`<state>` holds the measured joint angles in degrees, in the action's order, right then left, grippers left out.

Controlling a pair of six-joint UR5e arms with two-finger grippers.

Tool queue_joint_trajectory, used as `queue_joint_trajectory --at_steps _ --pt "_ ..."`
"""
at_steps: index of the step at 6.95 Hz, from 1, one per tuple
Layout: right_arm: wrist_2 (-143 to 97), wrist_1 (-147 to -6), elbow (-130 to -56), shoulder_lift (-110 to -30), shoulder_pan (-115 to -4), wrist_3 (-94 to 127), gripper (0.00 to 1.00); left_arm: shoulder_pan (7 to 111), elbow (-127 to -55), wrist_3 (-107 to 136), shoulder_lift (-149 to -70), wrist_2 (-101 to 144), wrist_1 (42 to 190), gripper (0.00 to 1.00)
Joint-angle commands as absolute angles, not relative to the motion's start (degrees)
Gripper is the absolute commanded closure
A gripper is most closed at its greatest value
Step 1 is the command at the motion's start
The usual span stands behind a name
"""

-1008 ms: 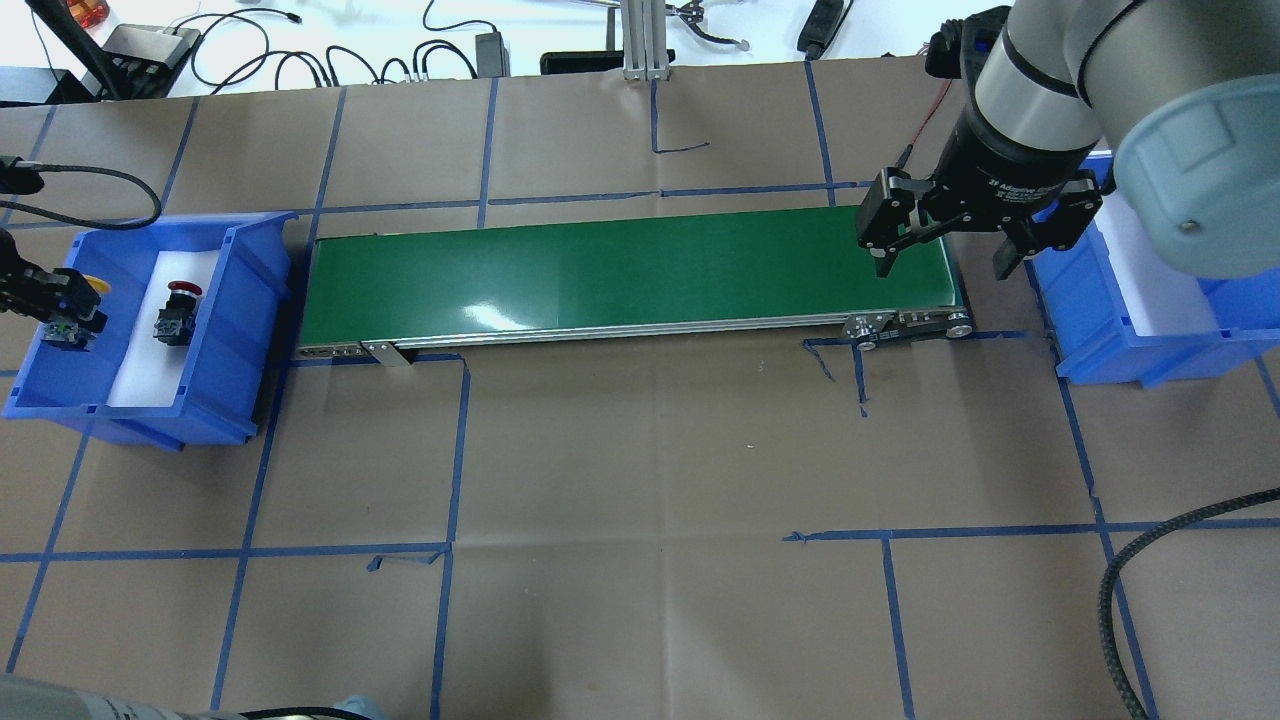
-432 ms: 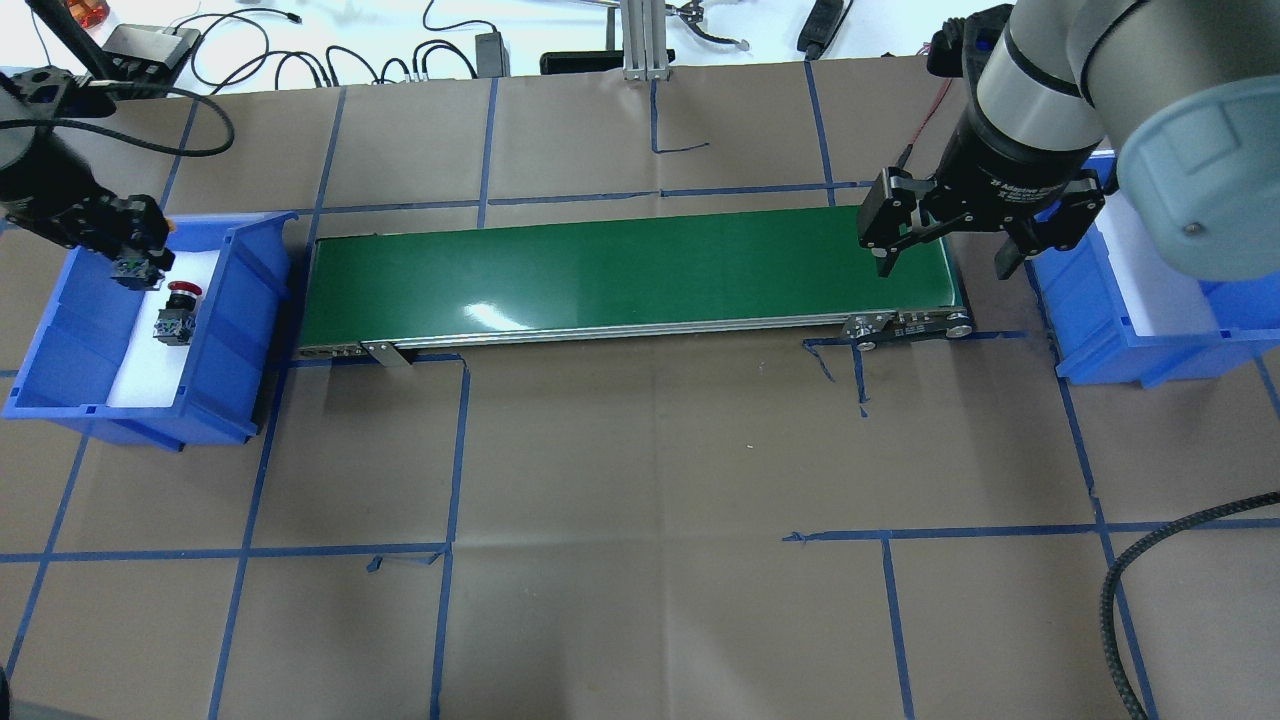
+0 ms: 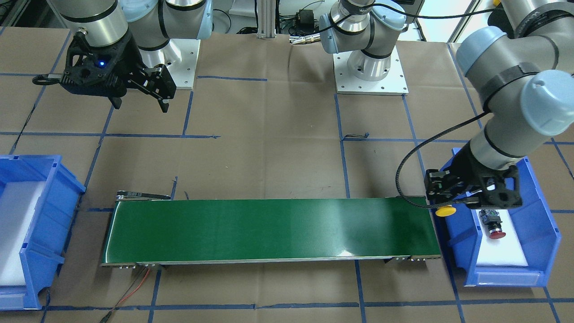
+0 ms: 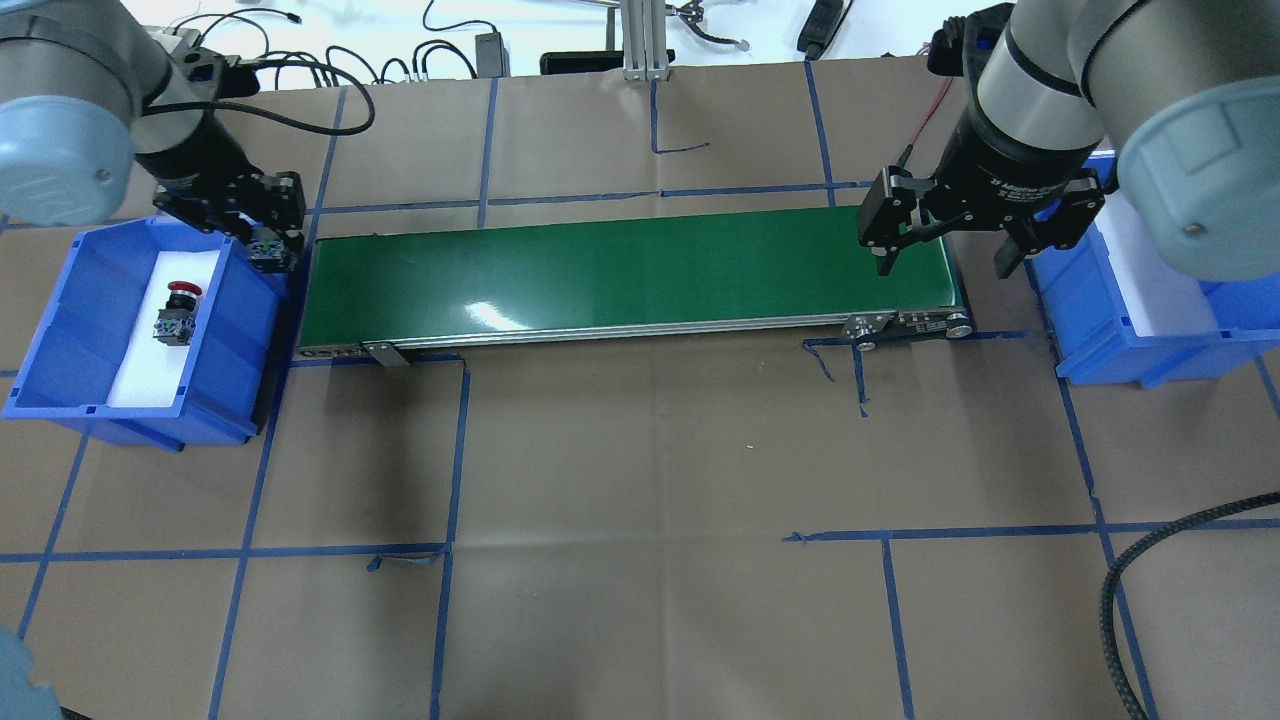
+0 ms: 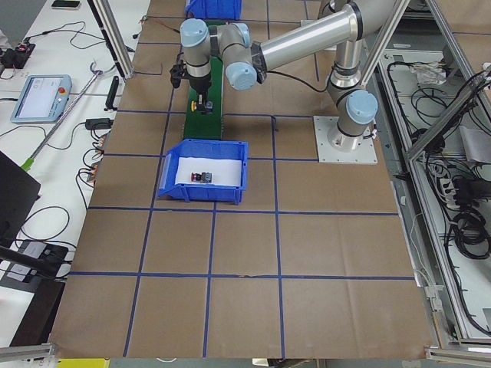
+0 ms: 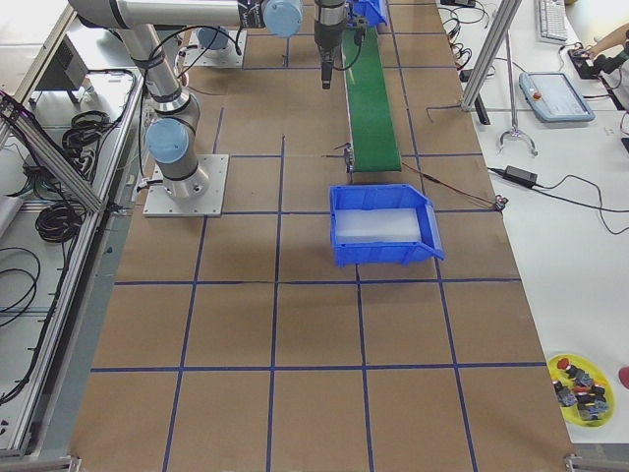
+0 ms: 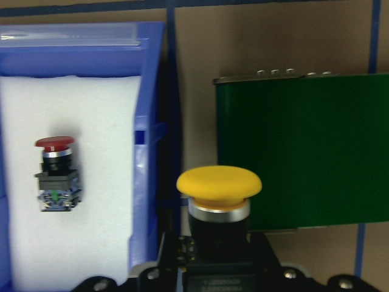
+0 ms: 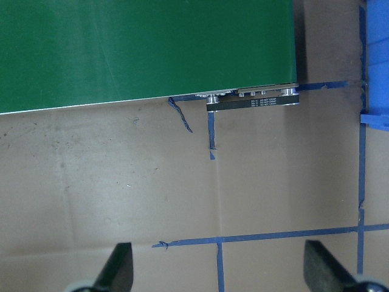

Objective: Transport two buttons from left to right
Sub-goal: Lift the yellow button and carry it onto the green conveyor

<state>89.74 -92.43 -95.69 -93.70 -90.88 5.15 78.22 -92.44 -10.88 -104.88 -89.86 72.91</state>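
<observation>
Left pincer [image 4: 268, 240] was closed on the yellow button [image 7: 219, 182], gripping it by the black barrel, with the mushroom cap pointing sideways, toward the far side. It was held in the air at the far right corner of the left bin [image 4: 60, 320], over the strip between the bin's right wall and the left end of the green belt [image 4: 620, 270]; the wrist view showed the cap over that gap, touching neither. The red button [image 4: 176, 312] lay on its side on the white foam [image 4: 140, 370] inside the left bin, cap toward the far side and contact block toward the near side, well apart from the yellow one. Right pincer [image 4: 945, 268] hung above the bare table on the near side of the belt's right end, just left of the right bin [image 4: 1100, 330]; its fingers [image 8: 118, 271] stood wide apart and held nothing. The belt ran left to right between the two bins on the paper-covered table [image 4: 650, 500], which was marked with blue tape lines.
</observation>
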Motion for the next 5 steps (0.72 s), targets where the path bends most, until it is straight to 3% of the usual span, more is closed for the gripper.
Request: queue_joint_trajectory --at_steps 1,5 --pt "89.8 -92.5 -95.8 -93.4 -90.9 5.1 0.00 84.4 -93.2 -2.4 -111.1 -89.9 66.5 0.89" --pt "89.9 -92.8 -95.9 -93.2 -90.9 5.1 0.00 88.2 -95.7 -3.2 -114.3 -94.6 62.2 0.89"
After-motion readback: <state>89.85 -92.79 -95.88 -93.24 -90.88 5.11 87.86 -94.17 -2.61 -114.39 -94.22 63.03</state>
